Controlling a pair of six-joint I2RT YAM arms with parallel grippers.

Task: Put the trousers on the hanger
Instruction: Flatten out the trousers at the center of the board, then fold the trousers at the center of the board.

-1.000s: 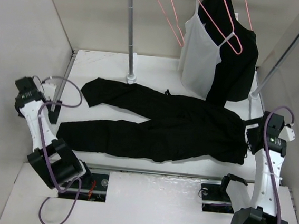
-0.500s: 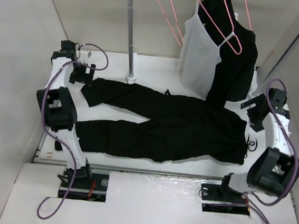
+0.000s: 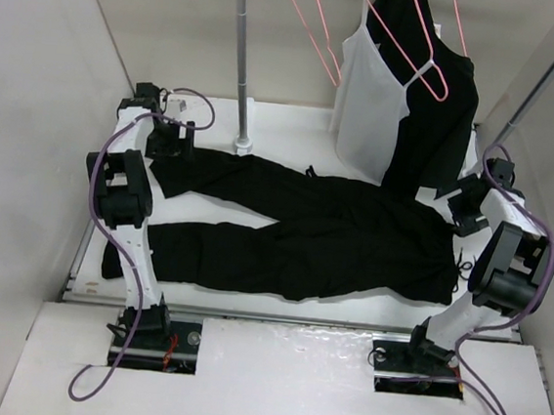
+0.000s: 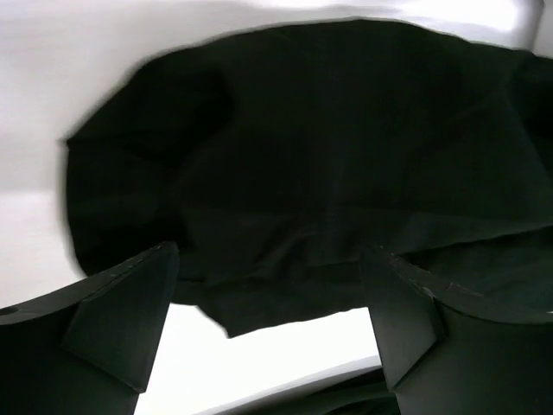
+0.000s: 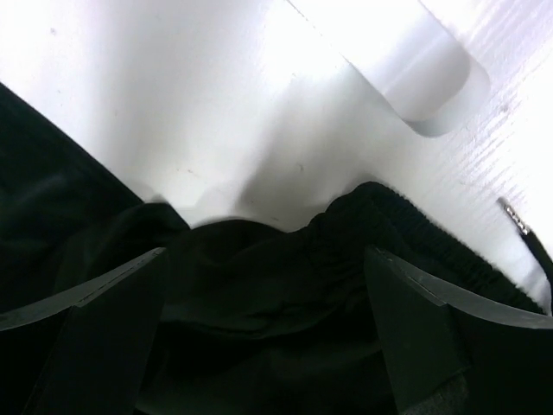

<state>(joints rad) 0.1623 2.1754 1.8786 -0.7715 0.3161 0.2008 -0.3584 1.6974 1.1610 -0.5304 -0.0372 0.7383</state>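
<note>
The black trousers point(image 3: 333, 237) lie spread flat on the white table, waist to the right and legs to the left. My left gripper point(image 3: 170, 143) is open over the cuff of the far leg; in the left wrist view the cuff point(image 4: 328, 156) lies just ahead of the open gripper point(image 4: 272, 320). My right gripper point(image 3: 463, 208) is open at the far corner of the waist; in the right wrist view the ribbed waistband point(image 5: 415, 233) lies between the fingers of that gripper point(image 5: 263, 328). An empty pink wire hanger point(image 3: 312, 29) hangs at the back.
A white camisole point(image 3: 371, 99) on another pink hanger point(image 3: 423, 65) and a black top point(image 3: 443, 116) hang at the back right. A metal pole point(image 3: 242, 57) stands behind the trousers and a slanted pole point(image 3: 522, 113) at the right. White walls close in both sides.
Both arms have reached out from the near sides: the left to the far leg's cuff, the right to the far corner of the waist. The trousers have not moved.
</note>
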